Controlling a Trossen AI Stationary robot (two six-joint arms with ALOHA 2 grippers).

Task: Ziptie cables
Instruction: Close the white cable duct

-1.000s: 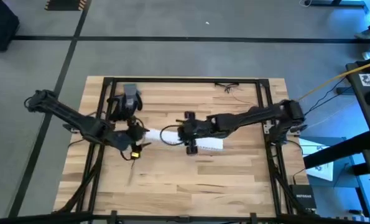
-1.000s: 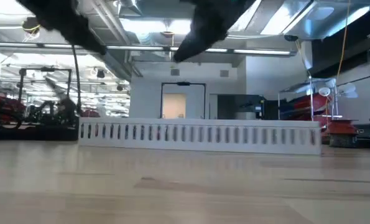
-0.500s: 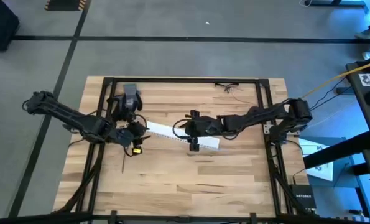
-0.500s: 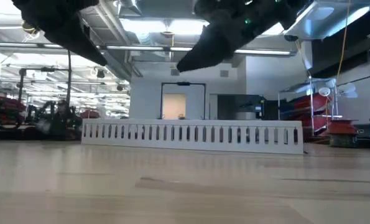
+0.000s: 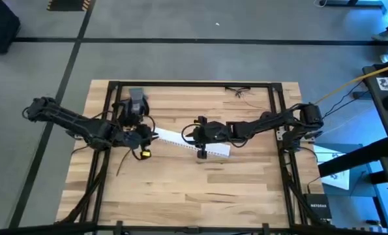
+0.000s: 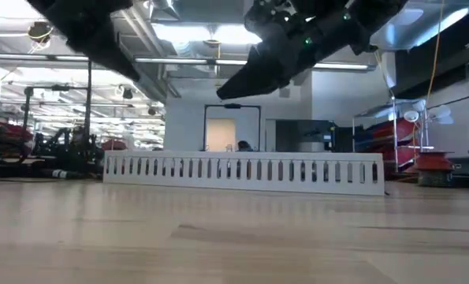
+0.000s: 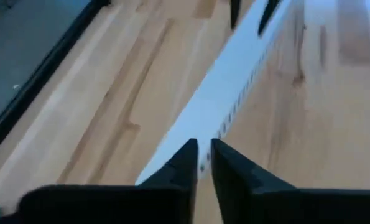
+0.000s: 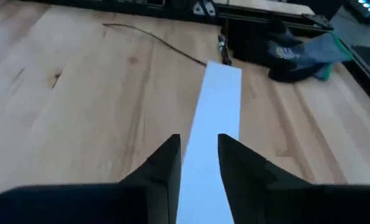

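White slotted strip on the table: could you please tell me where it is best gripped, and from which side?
Probably from above, near either end of the white slotted strip, fingers across its narrow width: it lies long and low, with straight parallel sides.

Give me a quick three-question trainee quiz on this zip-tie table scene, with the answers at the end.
1. True or false: the white slotted strip hangs in the air, clear of the wooden table.
2. In its wrist view, the right pincer is: A) open, astride the strip; B) shut on a cable; C) over bare wood only.
3. Short answer: which pincer is at the strip's end, the left pincer or the right?

Key: 1 false; 2 A; 3 left.
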